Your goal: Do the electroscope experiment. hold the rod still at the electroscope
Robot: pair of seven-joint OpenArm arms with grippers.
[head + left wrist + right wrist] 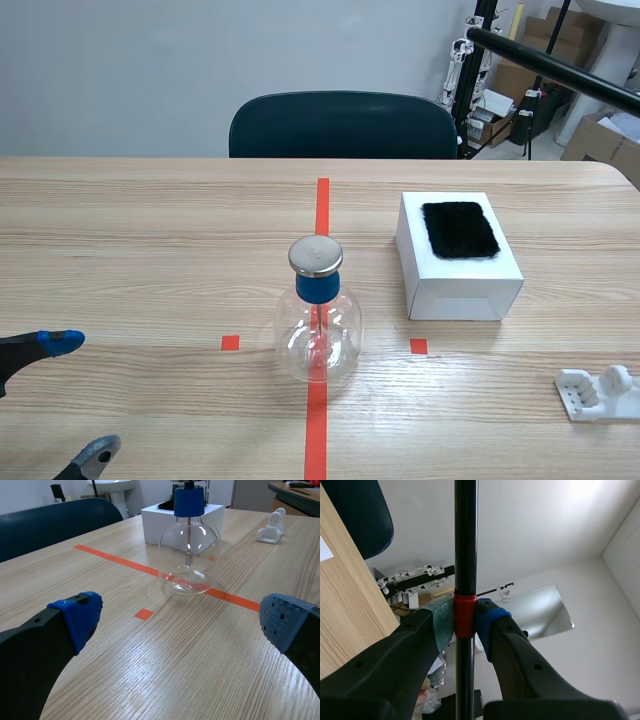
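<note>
Aloft, the right hand (466, 622) grips the rod (465, 540), electroscope (318, 320) well apart.

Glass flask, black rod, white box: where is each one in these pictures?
glass flask (318, 345): scene view, on its clear round belly.
black rod (465, 540): right wrist view, on the shaft above the red band.
white box (455, 298): scene view, on its front wall.

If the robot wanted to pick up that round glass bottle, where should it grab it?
Probably the blue collar under the metal cap, coming in level from the side. It is narrow and straight, so it looks easy to pinch. The glass belly below is wide, round and likely slippery.
</note>
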